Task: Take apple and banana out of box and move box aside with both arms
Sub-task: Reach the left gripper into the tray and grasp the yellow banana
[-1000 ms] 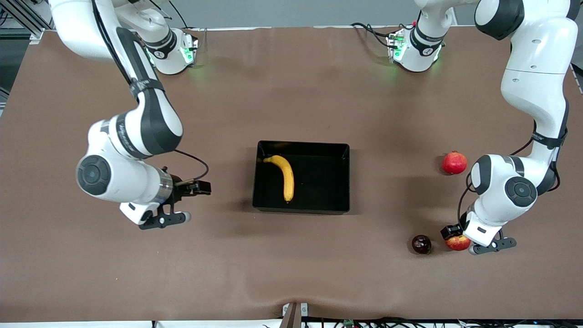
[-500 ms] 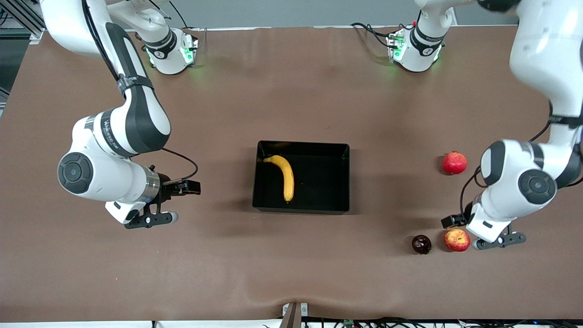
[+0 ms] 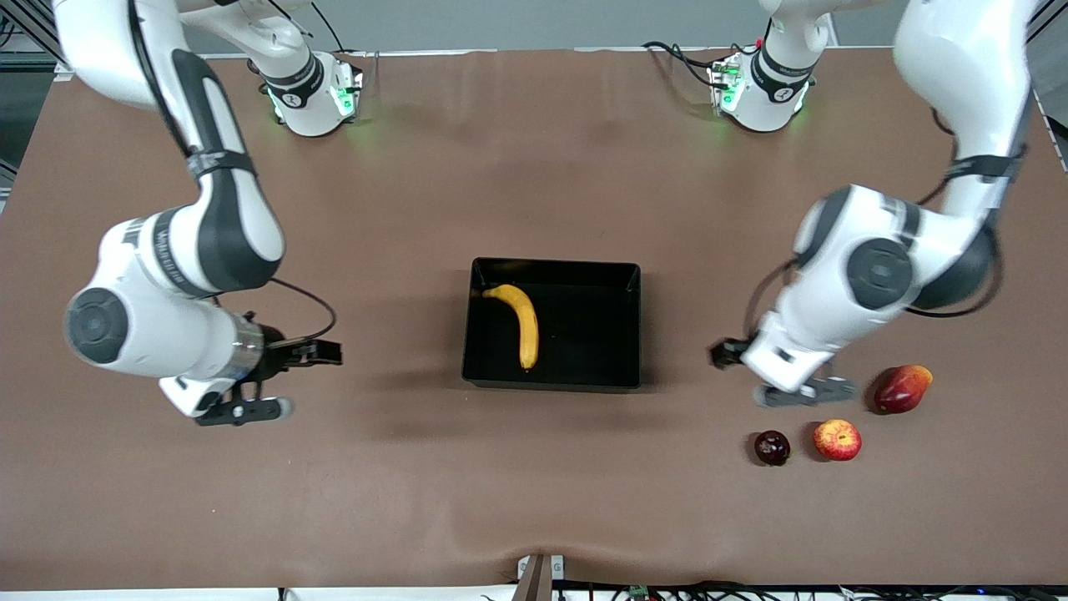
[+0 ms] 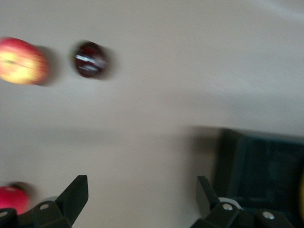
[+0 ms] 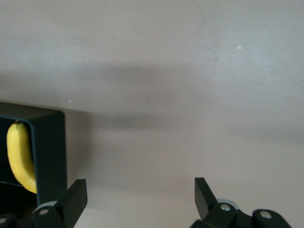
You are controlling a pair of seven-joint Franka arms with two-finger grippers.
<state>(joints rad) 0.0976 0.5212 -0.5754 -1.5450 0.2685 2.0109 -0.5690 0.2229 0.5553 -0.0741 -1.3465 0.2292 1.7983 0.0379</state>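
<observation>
The black bin (image 3: pixel 617 334) sits mid-table with the yellow banana (image 3: pixel 521 321) lying inside it. The red apple with yellow patches (image 3: pixel 837 440) rests on the table toward the left arm's end, nearer the front camera than the bin, beside the dark plum (image 3: pixel 772 447). My left gripper (image 3: pixel 772 376) is open and empty, over the table between the bin and the apple. The left wrist view shows the apple (image 4: pixel 21 61), the plum (image 4: pixel 89 59) and the bin (image 4: pixel 263 166). My right gripper (image 3: pixel 307 381) is open and empty toward the right arm's end; its wrist view shows the bin's corner (image 5: pixel 47 152) and the banana (image 5: pixel 19 156).
A red-orange mango (image 3: pixel 901 388) lies beside the left gripper, toward the left arm's end of the table. A plain red pomegranate (image 4: pixel 12 199) shows only in the left wrist view; the left arm hides it in the front view.
The left gripper has come off the apple, left it on the table and swung toward the bin, uncovering the mango and hiding the pomegranate. The right arm has drawn away from the bin.
</observation>
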